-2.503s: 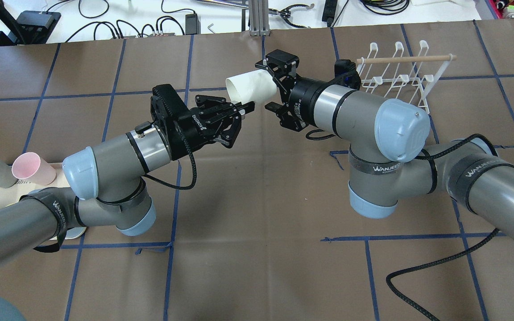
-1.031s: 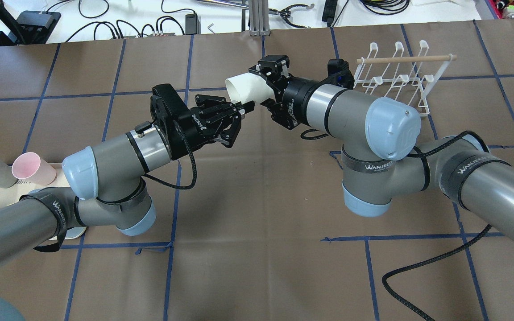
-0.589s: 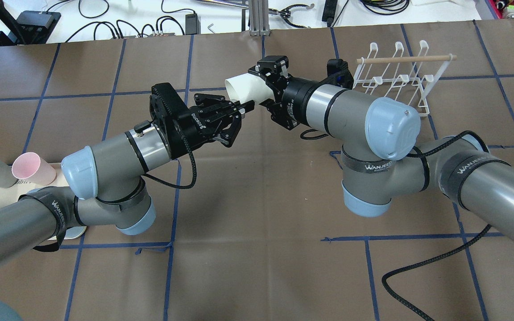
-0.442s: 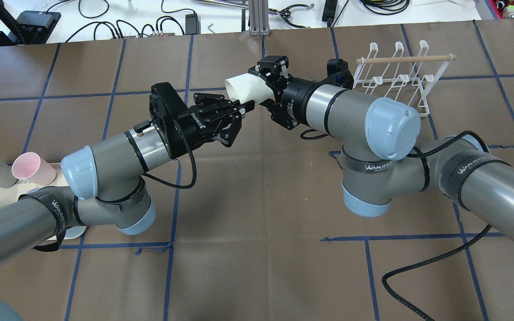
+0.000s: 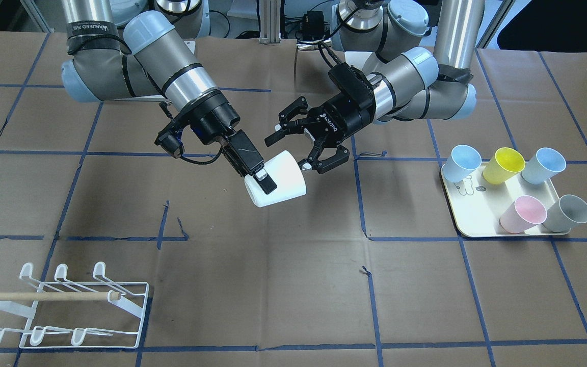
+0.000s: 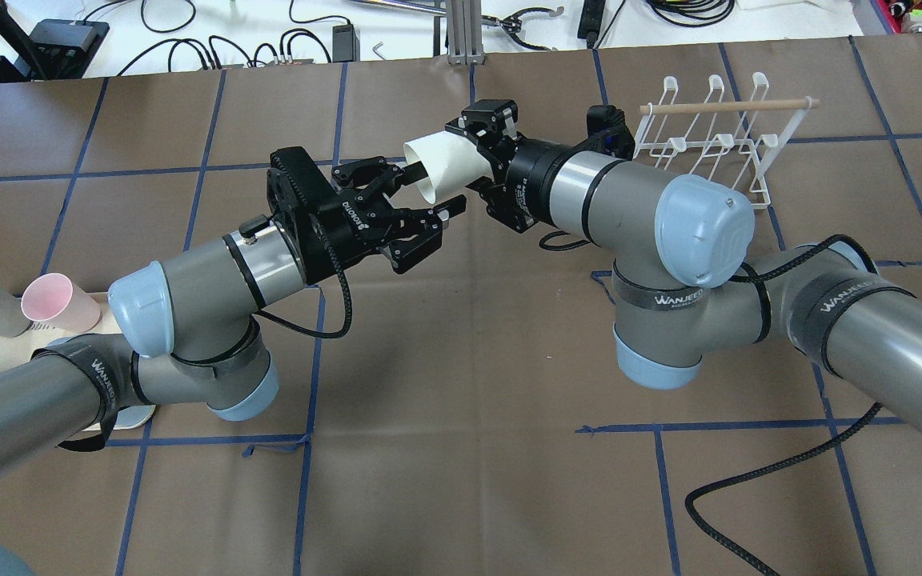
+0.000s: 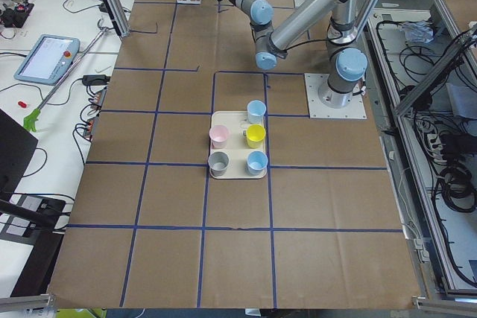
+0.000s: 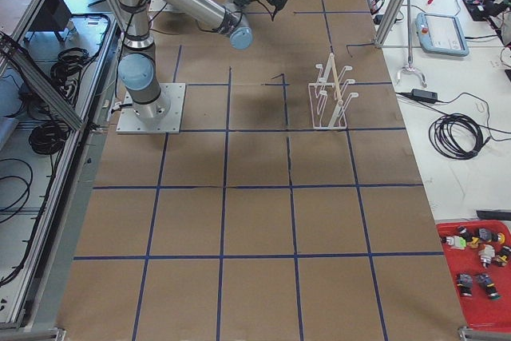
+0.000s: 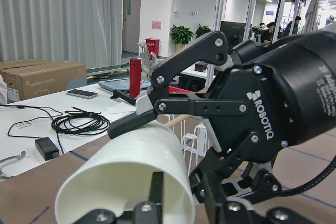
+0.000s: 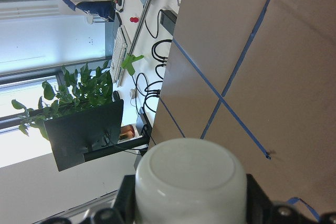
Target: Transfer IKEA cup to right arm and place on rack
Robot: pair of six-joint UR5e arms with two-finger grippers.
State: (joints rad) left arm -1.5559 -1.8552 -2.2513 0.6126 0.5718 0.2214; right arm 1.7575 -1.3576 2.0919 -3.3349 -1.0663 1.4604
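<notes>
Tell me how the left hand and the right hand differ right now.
The left hand is open and grips nothing; the right hand is shut on the white cup. The left hand faces the cup's open mouth; the right hand holds its base end. Both are black, two-fingered, and raised above the table.

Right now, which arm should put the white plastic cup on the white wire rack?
Right: the right gripper holds the white plastic cup, near the white wire rack; the left gripper is open.
</notes>
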